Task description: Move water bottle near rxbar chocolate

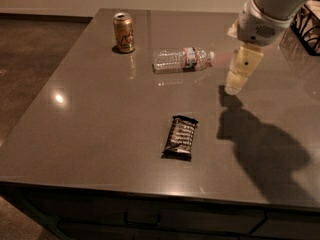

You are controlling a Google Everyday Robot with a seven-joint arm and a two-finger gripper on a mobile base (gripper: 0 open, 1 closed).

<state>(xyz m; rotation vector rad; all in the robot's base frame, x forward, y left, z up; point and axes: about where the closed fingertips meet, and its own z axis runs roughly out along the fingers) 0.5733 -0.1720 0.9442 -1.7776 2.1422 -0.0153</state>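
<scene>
Gripper (234,85) hangs right of the ribbed clear water bottle (179,59).

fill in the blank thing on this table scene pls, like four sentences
1. The water bottle lies on its ____ on the table.
2. The gold can stands ____ near the far edge.
3. The rxbar chocolate has a shiny ____ wrapper.
4. The hand hangs over the table, closer to the ____ than to the rxbar chocolate.

Missing words: side; upright; black; water bottle
</scene>
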